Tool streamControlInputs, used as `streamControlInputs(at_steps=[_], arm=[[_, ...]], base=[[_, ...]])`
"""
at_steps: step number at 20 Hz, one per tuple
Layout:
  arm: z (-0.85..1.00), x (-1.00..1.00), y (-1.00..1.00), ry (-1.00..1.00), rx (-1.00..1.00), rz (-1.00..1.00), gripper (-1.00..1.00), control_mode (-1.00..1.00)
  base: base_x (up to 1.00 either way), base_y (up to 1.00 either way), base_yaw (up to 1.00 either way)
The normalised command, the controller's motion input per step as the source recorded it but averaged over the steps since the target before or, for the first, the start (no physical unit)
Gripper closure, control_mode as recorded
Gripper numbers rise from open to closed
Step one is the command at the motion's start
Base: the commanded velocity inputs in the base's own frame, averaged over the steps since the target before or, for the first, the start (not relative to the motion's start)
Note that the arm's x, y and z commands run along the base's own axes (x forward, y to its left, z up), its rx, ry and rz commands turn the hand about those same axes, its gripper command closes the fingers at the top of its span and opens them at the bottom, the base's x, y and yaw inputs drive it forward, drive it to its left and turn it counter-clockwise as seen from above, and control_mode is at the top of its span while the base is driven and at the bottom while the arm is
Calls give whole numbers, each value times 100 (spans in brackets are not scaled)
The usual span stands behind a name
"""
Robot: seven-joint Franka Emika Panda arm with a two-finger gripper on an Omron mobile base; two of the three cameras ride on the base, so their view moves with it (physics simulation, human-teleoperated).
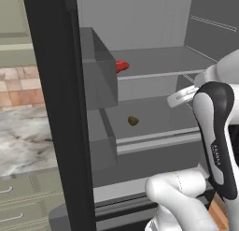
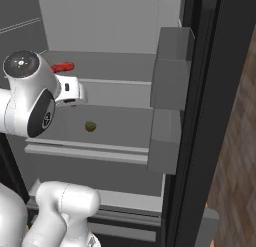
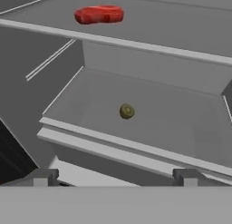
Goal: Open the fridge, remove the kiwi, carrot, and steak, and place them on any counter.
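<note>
Closest to the hand camera, the gripper (image 3: pixel 113 175) shows its two dark fingertips (image 3: pixel 41 176) spread wide apart, with nothing between them. Beyond them the fridge (image 1: pixel 140 80) stands open, with its light grey shelves in view. On the lower shelf (image 3: pixel 181 128) lies the kiwi (image 3: pixel 127 111), alone near the middle, well apart from the fingertips. One shelf above, toward the left side, lies the red steak (image 3: pixel 99 14). In the left base view, the black door (image 1: pixel 56 108) stands open with grey bins (image 1: pixel 98 71) on its inner side, and the marbled counter (image 1: pixel 23 136) is seen beyond it.
</note>
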Motion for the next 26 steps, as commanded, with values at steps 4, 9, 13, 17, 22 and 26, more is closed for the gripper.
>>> streamControlInputs(at_steps=[4, 9, 13, 17, 22, 26], arm=[[25, 56, 4, 1, 0, -10, -100, -100], [0, 73, 19, 6, 0, -12, -100, -100], [6, 37, 15, 1, 0, -11, -100, -100], [6, 31, 3, 0, 0, -10, -100, -100], [6, 41, 10, 0, 6, -3, -100, -100], [3, 36, 24, 0, 6, 0, -100, -100]], base=[[0, 0, 0], [0, 0, 0], [0, 0, 0], [0, 0, 0], [0, 0, 0], [0, 0, 0]])
